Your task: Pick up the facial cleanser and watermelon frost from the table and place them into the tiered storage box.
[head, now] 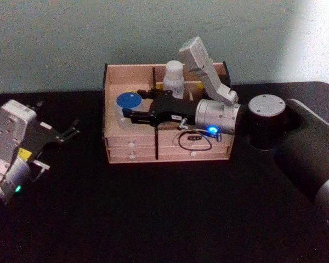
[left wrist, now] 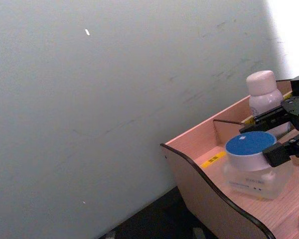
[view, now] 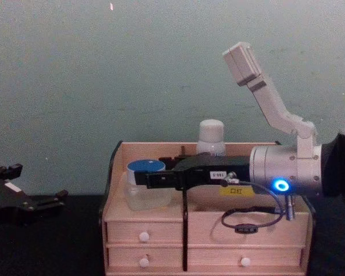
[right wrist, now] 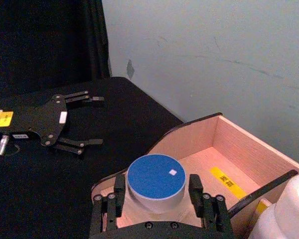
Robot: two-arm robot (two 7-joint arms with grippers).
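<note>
Right gripper (right wrist: 157,201) reaches over the tiered storage box (head: 112,93), which stands at the worktop's (head: 153,208) far edge. Its jaws flank the watermelon frost (right wrist: 155,183), which rests in the box's left compartment; whether they clamp it, cannot tell. Facial cleanser (head: 174,79) upright in the rear right compartment. Left gripper (head: 57,139) hangs near the worktop's left edge, jaws apart, empty.

This looks like a robot test bench in a lab rather than a home. A black table (head: 153,219) stands against a bare pale blue-green wall (view: 103,75), with a dark curtain (right wrist: 45,40) at the far left. A lone wooden tiered storage box (head: 131,150) is the only furnishing.
</note>
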